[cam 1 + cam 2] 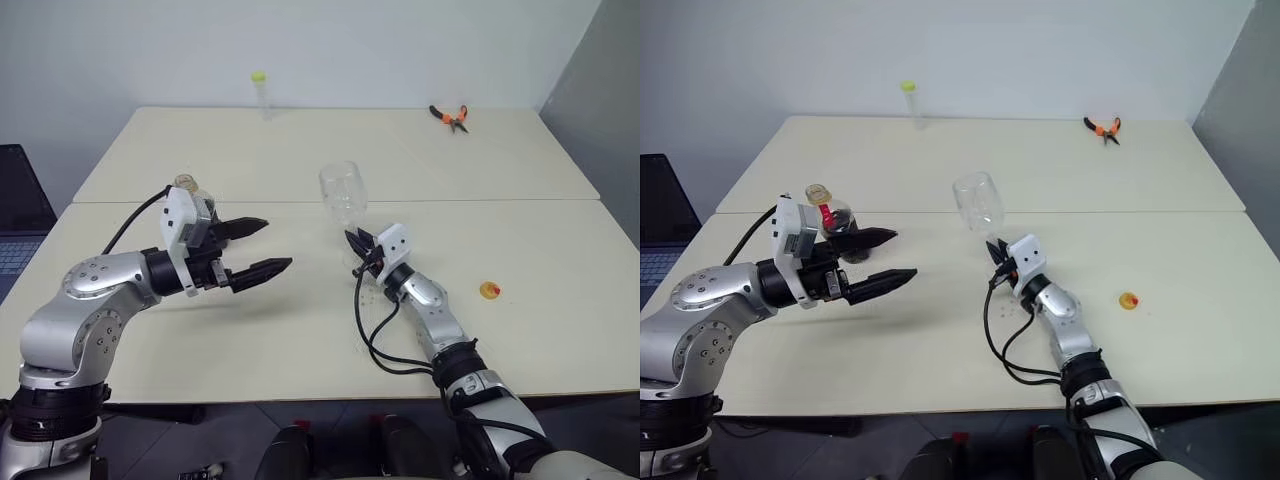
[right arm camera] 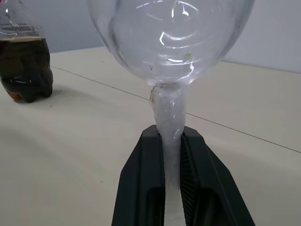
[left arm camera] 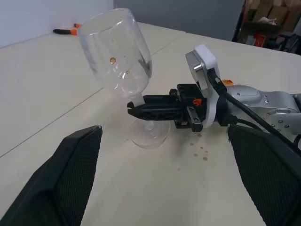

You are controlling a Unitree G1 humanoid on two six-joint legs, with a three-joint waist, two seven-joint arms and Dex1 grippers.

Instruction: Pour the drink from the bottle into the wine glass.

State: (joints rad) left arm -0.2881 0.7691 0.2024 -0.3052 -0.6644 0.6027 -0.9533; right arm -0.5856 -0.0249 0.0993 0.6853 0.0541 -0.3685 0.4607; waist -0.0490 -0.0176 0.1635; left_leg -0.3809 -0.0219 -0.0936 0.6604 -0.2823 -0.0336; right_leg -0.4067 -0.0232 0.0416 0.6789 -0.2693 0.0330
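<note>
Cream counter (image 1: 300, 330) bearing the task's things, with orange-handled pliers (image 1: 450, 117) and a thin clear tube (image 1: 261, 92) well apart at its far edge. The right claw (image 3: 136, 107) is clamped on the stem of the empty wine glass (image 1: 343, 190), whose foot rests on the counter near its middle; the bowl tilts slightly. The left claw (image 1: 262, 248) hovers with fingers spread wide and nothing between them, just beside the bottle (image 1: 830, 220), which stands upright at the counter's left side with the dark drink (image 2: 26, 66) inside. Its yellow cap (image 1: 490, 291) lies off to the right, near small brown drops (image 3: 200, 151) on the counter. Step in hand, as judged: glass steadied, bottle not yet taken. The next move calls for the right claw to set the glass upright and let go, then for the left claw to close round the bottle's body, lift it, carry it to the glass rim and tip slowly.
</note>
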